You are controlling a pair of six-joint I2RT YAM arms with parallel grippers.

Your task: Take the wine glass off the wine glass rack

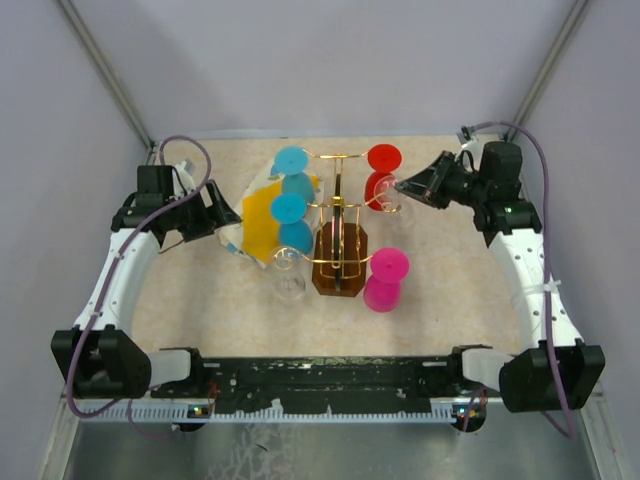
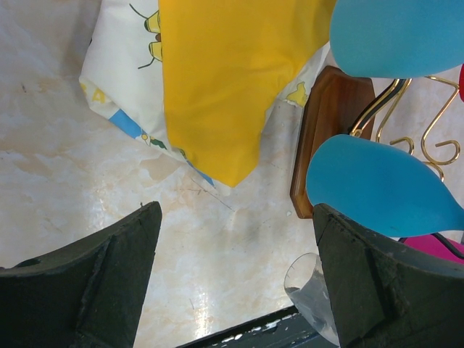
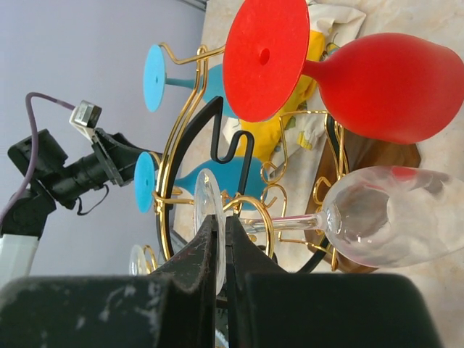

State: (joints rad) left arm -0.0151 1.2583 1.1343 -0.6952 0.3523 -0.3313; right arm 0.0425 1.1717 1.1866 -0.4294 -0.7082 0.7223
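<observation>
The wine glass rack (image 1: 340, 215) is gold wire on a brown wooden base (image 1: 340, 268) at the table's middle. A clear wine glass (image 3: 391, 217) hangs upside down on a gold arm of the rack (image 3: 181, 123), just below a red glass (image 3: 377, 83). My right gripper (image 3: 221, 232) is shut on this clear glass's round foot (image 3: 206, 203), at the rack's right side (image 1: 402, 186). My left gripper (image 1: 232, 225) is open and empty, well above the table (image 2: 235, 275) left of the rack, by the yellow-and-white cloth (image 2: 217, 80).
Two blue glasses (image 1: 290, 185) hang on the rack's left side, and a red one (image 1: 383, 160) at the back right. A pink glass (image 1: 385, 278) is at the base's right. Another clear glass (image 1: 290, 285) hangs at the rack's front left.
</observation>
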